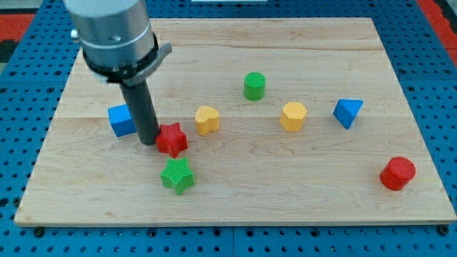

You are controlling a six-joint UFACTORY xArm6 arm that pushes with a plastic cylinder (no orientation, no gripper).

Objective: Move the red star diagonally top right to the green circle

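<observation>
The red star (172, 139) lies left of the board's middle. My tip (149, 140) stands right against its left side, touching or nearly touching it. The green circle, a short cylinder (254, 86), stands up and to the right of the star, well apart from it. The rod rises from the tip to the arm's grey body at the view's top left.
A blue cube (121, 120) sits just left of the rod. A green star (177, 175) lies below the red star. A yellow heart (207, 119), a yellow hexagon (293, 116), a blue triangle (348, 112) and a red cylinder (398, 173) lie to the right on the wooden board (235, 207).
</observation>
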